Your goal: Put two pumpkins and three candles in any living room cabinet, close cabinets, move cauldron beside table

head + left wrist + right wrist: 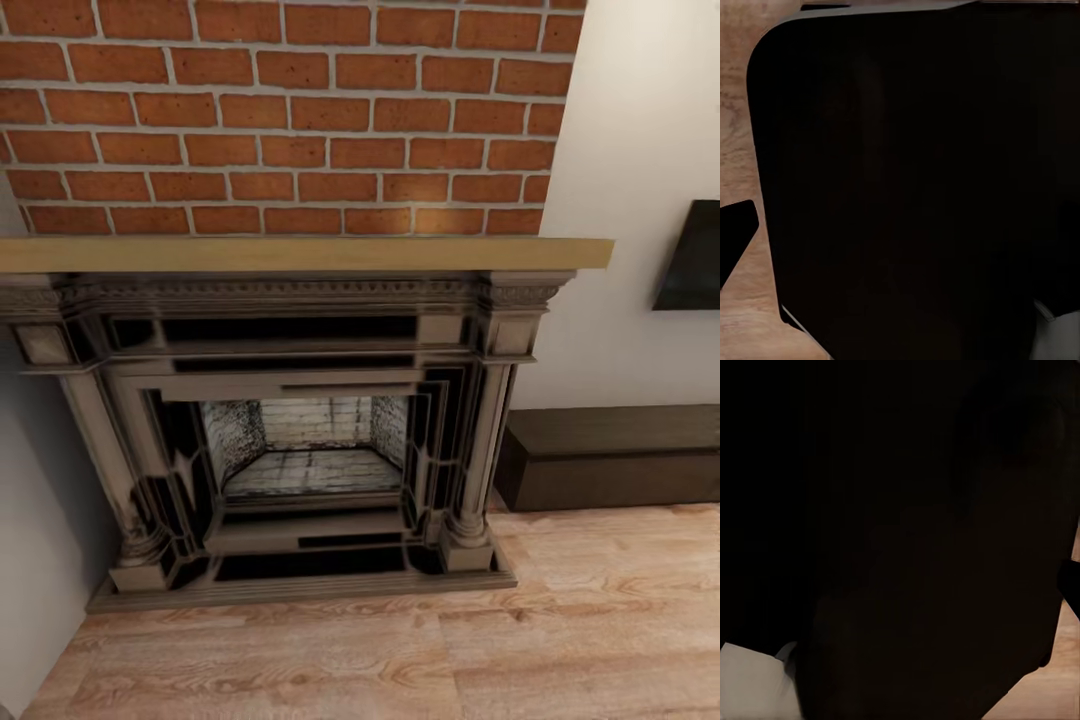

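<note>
Right of the brick fireplace [300,420], the dark cabinet [610,455] sits closed against the wall; fingers' state can't be told, wrist views perhaps blocked by the robot's body.

Wood floor [560,640], fireplace [300,450], cabinet [610,458] (closed)

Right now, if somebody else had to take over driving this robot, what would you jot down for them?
Jaws: the wrist views are mostly dark, so I cannot tell whether either is open or holding anything.
In sight from the head view: a fireplace under a brick wall, a wooden floor, and to the right the end of the low dark brown cabinet, its front flush and seemingly closed.
Done: cannot judge from here.
Left: locate the pumpkins, candles and cauldron; stow the small items in a cabinet, close it, and set the cauldron beside a table.
</note>
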Tool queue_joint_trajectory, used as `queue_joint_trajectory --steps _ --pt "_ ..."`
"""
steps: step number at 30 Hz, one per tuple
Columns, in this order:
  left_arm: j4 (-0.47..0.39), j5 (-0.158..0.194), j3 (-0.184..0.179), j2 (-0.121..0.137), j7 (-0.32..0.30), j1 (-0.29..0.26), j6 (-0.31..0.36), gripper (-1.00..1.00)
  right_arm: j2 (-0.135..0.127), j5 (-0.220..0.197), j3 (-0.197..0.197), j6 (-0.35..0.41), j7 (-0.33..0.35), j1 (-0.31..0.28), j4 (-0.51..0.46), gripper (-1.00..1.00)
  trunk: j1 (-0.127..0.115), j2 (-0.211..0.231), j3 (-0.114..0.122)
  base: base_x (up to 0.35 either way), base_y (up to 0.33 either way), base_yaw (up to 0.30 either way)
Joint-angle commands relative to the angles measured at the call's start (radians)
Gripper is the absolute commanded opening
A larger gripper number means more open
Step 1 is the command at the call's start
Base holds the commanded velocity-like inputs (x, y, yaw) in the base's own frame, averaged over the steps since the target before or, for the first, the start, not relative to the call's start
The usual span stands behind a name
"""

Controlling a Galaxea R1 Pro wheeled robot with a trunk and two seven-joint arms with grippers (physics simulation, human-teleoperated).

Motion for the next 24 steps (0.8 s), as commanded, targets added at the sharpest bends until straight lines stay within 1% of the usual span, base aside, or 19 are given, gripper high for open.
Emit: queue_joint_trajectory --steps 1,4,9,24 --pt "0.000 0.000 -0.001 0.000 -0.001 0.000 -0.012 1.00 0.000 0.000 0.000 -0.003 -0.001 0.000 0.000 1.00 0.000 0.000 -0.001 -0.064 0.000 0.000" --pt "0.000 -0.003 -0.004 0.002 -0.001 0.000 -0.036 1.00 0.001 0.000 0.001 -0.003 -0.001 0.000 0.000 1.00 0.000 0.000 -0.001 -0.079 0.000 0.000" --pt "0.001 -0.007 -0.007 0.002 -0.001 0.000 -0.046 1.00 0.001 0.000 0.000 -0.003 -0.001 0.000 0.000 1.00 0.000 0.000 -0.001 -0.175 0.000 0.000" --pt "0.000 -0.007 -0.009 0.001 0.000 0.000 -0.049 1.00 0.002 -0.002 -0.001 -0.011 -0.001 0.000 0.000 1.00 0.000 0.000 -0.001 -0.010 0.000 0.000"
